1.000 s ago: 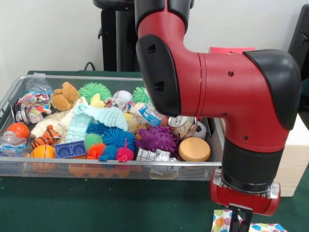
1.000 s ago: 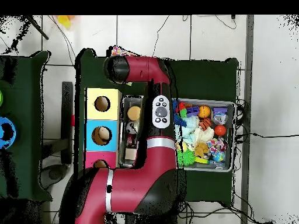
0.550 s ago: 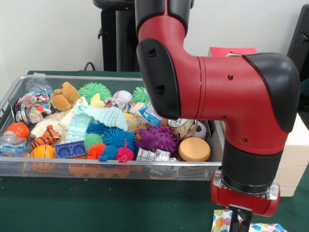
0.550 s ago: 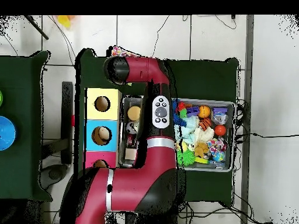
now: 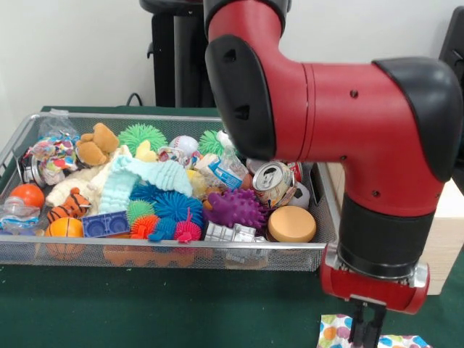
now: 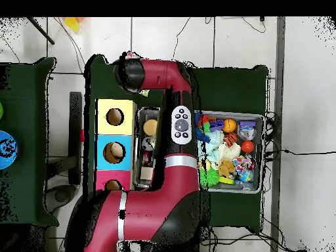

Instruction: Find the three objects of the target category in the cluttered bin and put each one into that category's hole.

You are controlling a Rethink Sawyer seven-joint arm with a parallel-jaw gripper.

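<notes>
One wire-mesh bin point(image 5: 167, 250) holds the clutter. Spiky rubber balls: one purple point(image 5: 235, 208), two green at the back point(image 5: 141, 135) point(image 5: 211, 143), at least two blue point(image 5: 176, 206), and smaller ones in green point(image 5: 139, 210), orange point(image 5: 144, 225) and pink point(image 5: 188, 232). Smooth orange balls: two point(image 5: 27, 194) point(image 5: 64, 228). One brown teddy bear point(image 5: 98, 143), one plush tiger point(image 5: 69, 205), one crushed drink can point(image 5: 273, 181), one tan round disc point(image 5: 291, 223), one blue toy brick point(image 5: 106, 224), one baseball point(image 5: 184, 145). In the overhead view, three coloured boxes show one hole each: yellow point(image 6: 115, 117), blue point(image 6: 114, 152), pink point(image 6: 112, 184).
</notes>
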